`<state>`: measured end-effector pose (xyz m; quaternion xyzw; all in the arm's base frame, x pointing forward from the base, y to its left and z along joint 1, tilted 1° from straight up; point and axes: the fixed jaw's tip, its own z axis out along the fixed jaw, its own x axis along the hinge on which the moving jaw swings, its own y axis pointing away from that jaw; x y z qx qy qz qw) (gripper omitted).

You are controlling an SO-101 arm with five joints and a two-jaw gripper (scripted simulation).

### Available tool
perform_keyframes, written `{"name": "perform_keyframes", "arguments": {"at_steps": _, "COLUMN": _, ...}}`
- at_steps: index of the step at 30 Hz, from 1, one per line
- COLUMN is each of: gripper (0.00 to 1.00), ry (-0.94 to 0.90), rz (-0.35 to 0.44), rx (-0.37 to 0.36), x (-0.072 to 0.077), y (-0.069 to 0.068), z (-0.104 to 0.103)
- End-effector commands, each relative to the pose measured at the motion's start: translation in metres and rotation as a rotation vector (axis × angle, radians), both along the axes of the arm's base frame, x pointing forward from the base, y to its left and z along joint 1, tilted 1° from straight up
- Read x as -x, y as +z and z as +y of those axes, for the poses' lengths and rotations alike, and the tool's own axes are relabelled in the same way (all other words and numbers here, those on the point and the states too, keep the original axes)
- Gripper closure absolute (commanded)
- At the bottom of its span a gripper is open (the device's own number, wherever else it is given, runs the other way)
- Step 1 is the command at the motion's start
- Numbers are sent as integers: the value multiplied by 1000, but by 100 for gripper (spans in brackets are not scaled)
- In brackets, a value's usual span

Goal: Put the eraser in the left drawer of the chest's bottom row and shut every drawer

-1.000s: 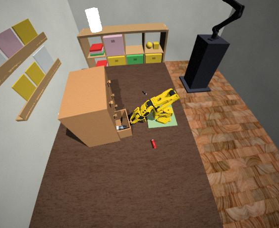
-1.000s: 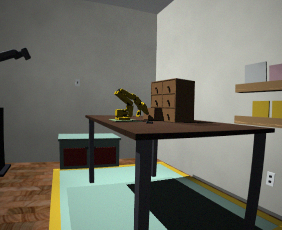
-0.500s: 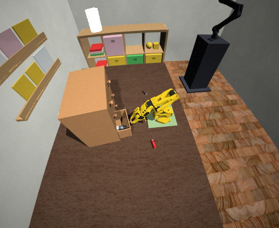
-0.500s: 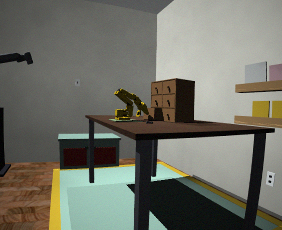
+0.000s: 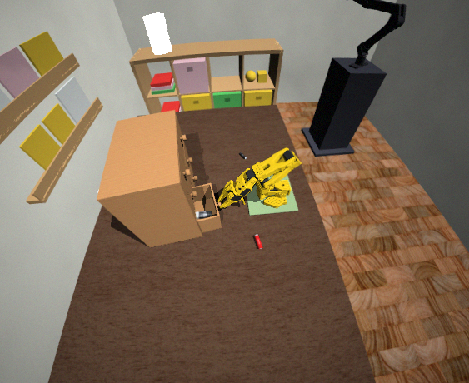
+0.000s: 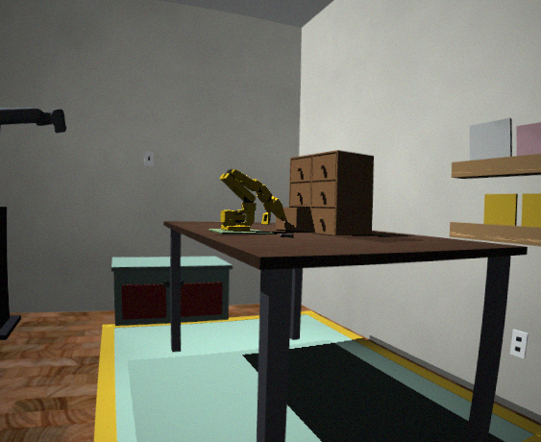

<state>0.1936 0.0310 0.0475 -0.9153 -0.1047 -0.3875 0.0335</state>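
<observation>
The wooden chest (image 5: 154, 179) stands on the table's left side, and it also shows in the side view (image 6: 331, 192). Its bottom-row left drawer (image 5: 207, 207) is pulled out, also seen in the side view (image 6: 297, 218). A small grey-and-white block, which looks like the eraser (image 5: 202, 214), lies inside it at the near end. My yellow gripper (image 5: 222, 200) reaches down to the drawer's front face and is shut on the drawer's handle; the handle itself is hidden by the fingers. The gripper tip is also in the side view (image 6: 289, 226).
A red cylinder (image 5: 257, 241) lies on the table in front of the arm's green base mat (image 5: 272, 204). A small black item (image 5: 242, 156) lies behind the arm. The other drawers look shut. A black pedestal (image 5: 346, 108) stands off the table.
</observation>
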Motion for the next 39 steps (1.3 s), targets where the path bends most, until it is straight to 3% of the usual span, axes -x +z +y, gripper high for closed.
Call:
{"name": "perform_keyframes", "arguments": {"at_steps": 1, "gripper": 100, "ry": -3, "rz": -14, "rx": -12, "x": -8, "y": 2, "z": 3}}
{"name": "perform_keyframes", "arguments": {"at_steps": 39, "gripper": 100, "ry": -5, "rz": -14, "rx": -18, "x": -38, "y": 1, "z": 10}}
